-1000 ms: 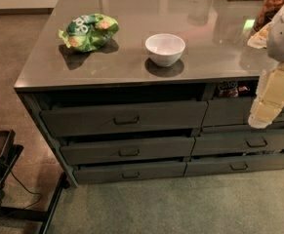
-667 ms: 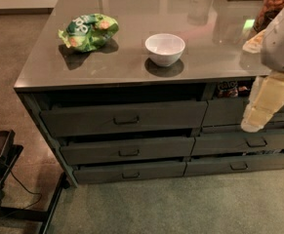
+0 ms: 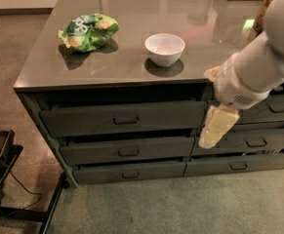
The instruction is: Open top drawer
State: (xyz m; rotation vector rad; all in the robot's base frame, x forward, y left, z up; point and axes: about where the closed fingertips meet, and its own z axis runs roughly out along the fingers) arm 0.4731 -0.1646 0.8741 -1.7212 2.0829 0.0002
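Grey counter (image 3: pixel 122 62) with drawers in its front face, seen from above. The top drawer (image 3: pixel 83 118) is in the left column, directly under the counter's front edge, with a dark gap between them. Its small dark handle (image 3: pixel 126 120) sits at the middle of the front, untouched. Two shallower drawers (image 3: pixel 127 150) are stacked below it, and narrower drawers (image 3: pixel 258 139) fill the right column.

The white arm (image 3: pixel 258 62) reaches in from the counter's right side and crosses its front right corner. The gripper (image 3: pixel 217 128) hangs pointing down in front of the counter, at the seam between the two drawer columns, just right of the top drawer's right end and well apart from the handle. The gripper is open; nothing seen in it.

On the counter: a white bowl (image 3: pixel 165 48) near the front edge at the middle, and a green snack bag (image 3: pixel 89 31) toward the left edge. A black stand (image 3: pixel 0 165) is on the floor off the counter's left front corner.
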